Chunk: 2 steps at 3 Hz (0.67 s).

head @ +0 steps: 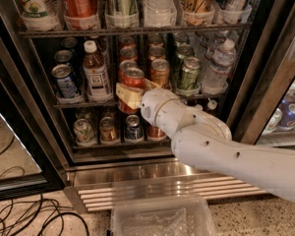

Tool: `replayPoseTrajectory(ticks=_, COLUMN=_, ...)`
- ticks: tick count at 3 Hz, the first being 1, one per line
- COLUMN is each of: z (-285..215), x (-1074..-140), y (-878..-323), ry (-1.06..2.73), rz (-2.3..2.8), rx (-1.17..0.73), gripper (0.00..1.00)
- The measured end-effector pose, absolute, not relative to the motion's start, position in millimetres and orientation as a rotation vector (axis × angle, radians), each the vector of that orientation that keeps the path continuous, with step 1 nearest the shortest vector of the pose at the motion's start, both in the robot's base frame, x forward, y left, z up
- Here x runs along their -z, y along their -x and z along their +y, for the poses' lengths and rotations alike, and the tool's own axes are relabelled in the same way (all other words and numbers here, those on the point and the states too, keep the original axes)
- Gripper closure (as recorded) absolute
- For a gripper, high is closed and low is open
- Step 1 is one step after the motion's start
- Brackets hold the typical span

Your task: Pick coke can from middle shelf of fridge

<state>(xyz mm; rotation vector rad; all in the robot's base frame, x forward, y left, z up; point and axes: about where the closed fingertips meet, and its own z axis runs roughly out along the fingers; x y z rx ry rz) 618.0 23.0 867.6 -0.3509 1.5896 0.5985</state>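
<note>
The fridge (pixel 247 98) stands open in front of me. My gripper (pixel 136 90) is at the front edge of the middle shelf (pixel 78 103), on the end of a white arm reaching in from the lower right. Its cream fingers (pixel 126 96) are closed around the red coke can (pixel 133 77), whose silver top shows above them. The can is held at the shelf's front, ahead of the other red cans in its row. The can's lower part is partly hidden by the fingers.
On the same shelf stand an orange-gold can (pixel 160 72), a green can (pixel 189 73), a water bottle (pixel 219 65), a tea bottle (pixel 96 73) and a blue can (pixel 65 80). Small cans (pixel 108 129) fill the lower rack. A clear bin (pixel 160 220) and cables (pixel 34 218) lie on the floor.
</note>
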Motion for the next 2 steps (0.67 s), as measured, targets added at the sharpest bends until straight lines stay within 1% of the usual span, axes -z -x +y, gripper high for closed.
replayPoseTrajectory(ticks=1, z=30.5, x=-863.0, y=-612.6, ry=0.311, rz=1.582, rx=-0.739, gripper=1.0)
replayPoseTrajectory(ticks=2, z=37.6, x=-864.3, y=-606.5, ry=0.327, rz=1.578, rx=-0.779, gripper=1.0)
